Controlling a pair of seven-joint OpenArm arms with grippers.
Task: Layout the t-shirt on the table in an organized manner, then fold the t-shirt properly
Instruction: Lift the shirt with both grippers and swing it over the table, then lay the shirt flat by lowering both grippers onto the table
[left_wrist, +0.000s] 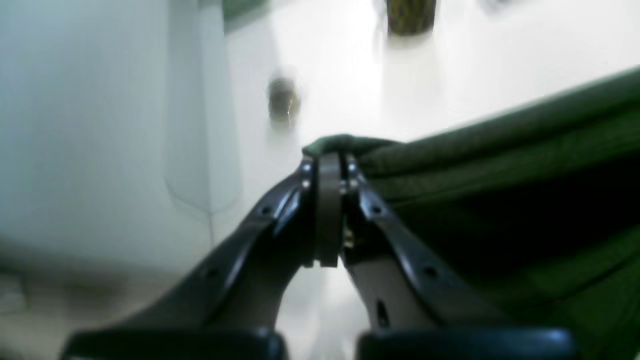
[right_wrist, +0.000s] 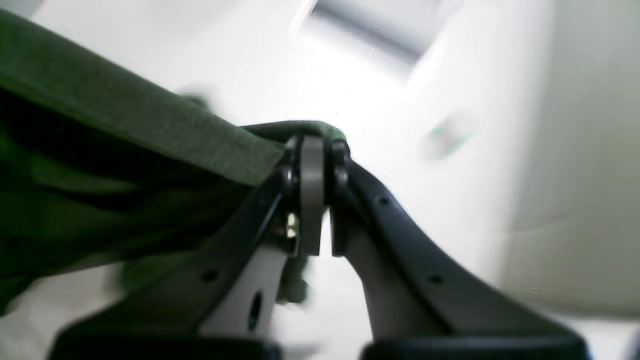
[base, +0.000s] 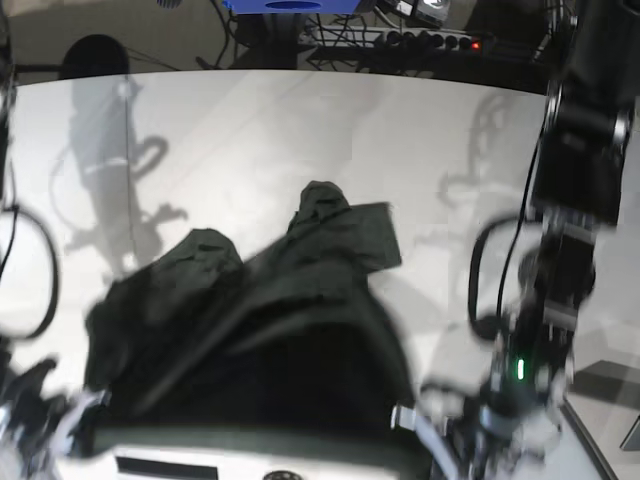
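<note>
While both hands pinch it, the t-shirt (base: 250, 330) stretches sideways (edge taut)

The left end effector (left_wrist: 327, 167) rises from six o'clock to the centre of the view, jaws pressed together on a bunched fold of the dark green t-shirt (left_wrist: 500, 165). The cloth stretches away toward three o'clock, taut and ridged. Behind lies the blurred white worktop (left_wrist: 350, 75), with a dark blurred object (left_wrist: 283, 100) near eleven o'clock.

White table (base: 250, 130); green t-shirt (base: 300, 290) partly atop
</note>
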